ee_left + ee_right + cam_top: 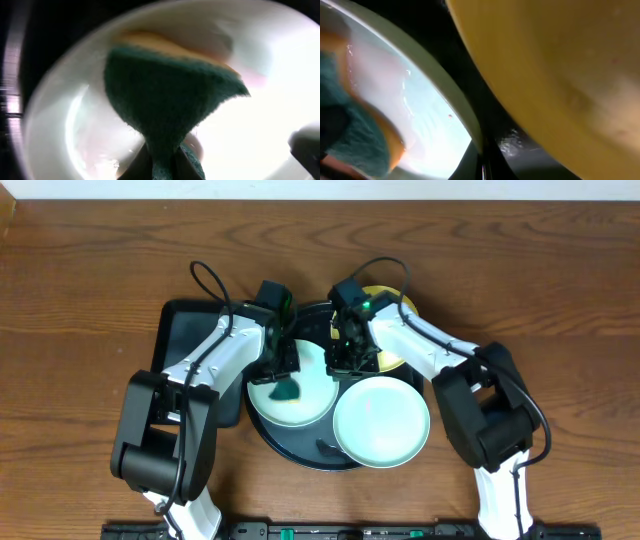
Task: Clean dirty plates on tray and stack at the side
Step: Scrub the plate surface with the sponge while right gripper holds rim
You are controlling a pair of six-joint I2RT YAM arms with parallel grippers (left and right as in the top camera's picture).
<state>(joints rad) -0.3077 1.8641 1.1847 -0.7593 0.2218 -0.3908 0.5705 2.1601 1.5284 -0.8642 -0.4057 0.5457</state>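
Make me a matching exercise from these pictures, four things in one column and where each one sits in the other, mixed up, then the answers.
Things
1. sponge
2. yellow plate
3. rectangular tray
4. bare mint plate

Places
A. on the table, left of the round tray
B. clamped in the left gripper, on the second mint plate
C. far side of the round tray, partly under the right arm
D. near right part of the round tray, nothing on it

Pairs: 1-B, 2-C, 3-A, 4-D
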